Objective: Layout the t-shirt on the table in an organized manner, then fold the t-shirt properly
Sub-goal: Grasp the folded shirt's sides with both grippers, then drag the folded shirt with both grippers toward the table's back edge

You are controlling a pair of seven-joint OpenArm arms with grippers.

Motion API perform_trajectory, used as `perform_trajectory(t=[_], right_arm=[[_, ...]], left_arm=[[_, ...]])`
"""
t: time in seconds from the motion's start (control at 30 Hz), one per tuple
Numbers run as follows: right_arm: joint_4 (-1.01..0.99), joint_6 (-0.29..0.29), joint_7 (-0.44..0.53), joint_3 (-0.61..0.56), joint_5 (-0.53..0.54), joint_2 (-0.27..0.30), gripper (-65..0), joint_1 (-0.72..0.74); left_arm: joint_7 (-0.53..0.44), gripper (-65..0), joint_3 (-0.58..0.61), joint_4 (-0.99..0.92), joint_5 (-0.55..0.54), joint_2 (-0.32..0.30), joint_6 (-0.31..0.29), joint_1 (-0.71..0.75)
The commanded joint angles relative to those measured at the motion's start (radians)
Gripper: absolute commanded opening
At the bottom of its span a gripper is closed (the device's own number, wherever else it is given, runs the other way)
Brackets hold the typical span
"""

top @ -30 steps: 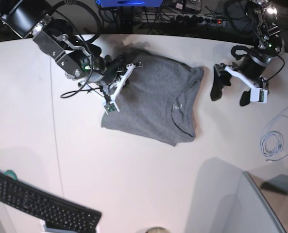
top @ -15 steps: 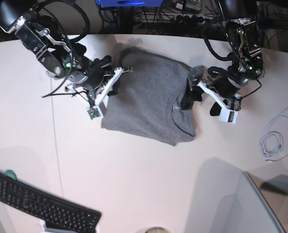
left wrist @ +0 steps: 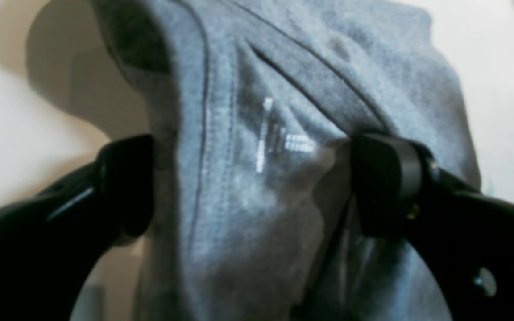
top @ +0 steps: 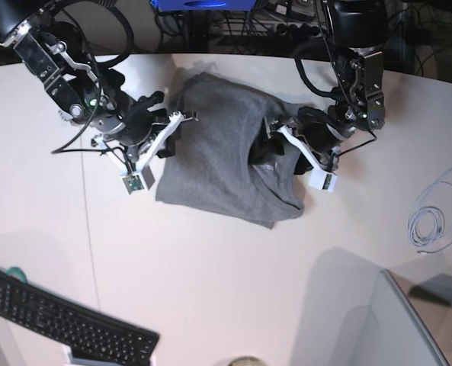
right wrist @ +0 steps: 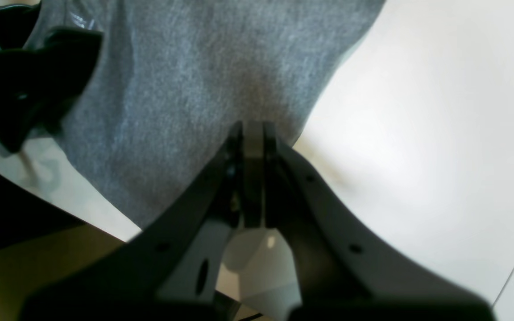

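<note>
T-shirt (left wrist: 257, 187) fabric bunched between left jaws, edge beside closed right jaws

**A robotics lab bench**

A lab or office workspace is suggested: a wide white table (top: 210, 290), a black keyboard (top: 58, 320) at its near edge, a coiled cable (top: 431, 221), and power strips with tangled wiring (top: 286, 27) behind.

Heather-grey t-shirt (top: 222, 164), partly folded, on the white table (top: 210, 290); collar side bunched upward
</note>
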Motion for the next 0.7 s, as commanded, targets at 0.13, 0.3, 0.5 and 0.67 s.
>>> perform_trajectory(t=[0.13, 0.3, 0.5, 0.67], right_arm=[[0.019, 0.006, 0.021, 0.008, -0.004, 0.030, -65.0, 0.001], [0.037, 0.006, 0.021, 0.102, -0.001, 0.036, -65.0, -0.040], [0.100, 0.007, 0.014, 0.298, -0.001, 0.036, -65.0, -0.118], [0.105, 0.007, 0.014, 0.430, -0.001, 0.035, -65.0, -0.175]], left_arm=[[0.020, -57.8, 0.004, -0.001, 0.012, -0.013, 0.007, -0.032], [0.063, -65.0, 0.095, 0.059, 0.013, -0.080, 0.007, -0.055], [0.106, -65.0, 0.426, 0.154, 0.012, -0.252, 0.007, -0.143], [0.100, -65.0, 0.750, 0.151, 0.013, -0.349, 0.007, -0.299]])
